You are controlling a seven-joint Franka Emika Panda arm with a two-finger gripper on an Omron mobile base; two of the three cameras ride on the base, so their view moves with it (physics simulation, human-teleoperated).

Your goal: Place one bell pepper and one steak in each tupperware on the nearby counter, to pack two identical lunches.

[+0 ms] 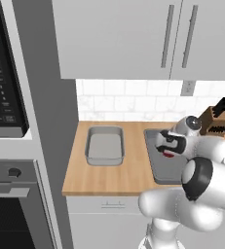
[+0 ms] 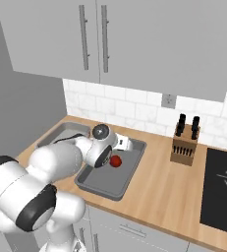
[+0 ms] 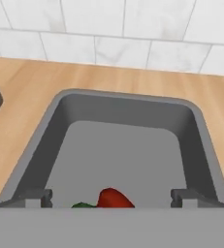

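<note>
The gripper (image 3: 111,198) hangs over the middle of a grey tray (image 3: 45,140), its two dark fingertips (image 3: 36,197) standing wide apart and closed on nothing. Between them and just below lies a red bell pepper (image 3: 114,198) with a bit of green stem at its left side, resting on the tray floor, free of both tips. In the right base view the pepper (image 2: 116,161) sits inside the tray (image 2: 102,189) right beside the gripper (image 2: 122,145), and in the left base view a sliver of red shows under the hand (image 1: 168,145). Beyond the hand the tray floor runs bare up to its far wall, then tan wooden counter (image 3: 31,87) and white wall tiles (image 3: 84,24). Further off on one side a second grey tray (image 1: 104,146) lies on the same counter (image 1: 109,177), well apart from the first. On the other side a knife block (image 2: 184,143) stands upright near the wall
</note>
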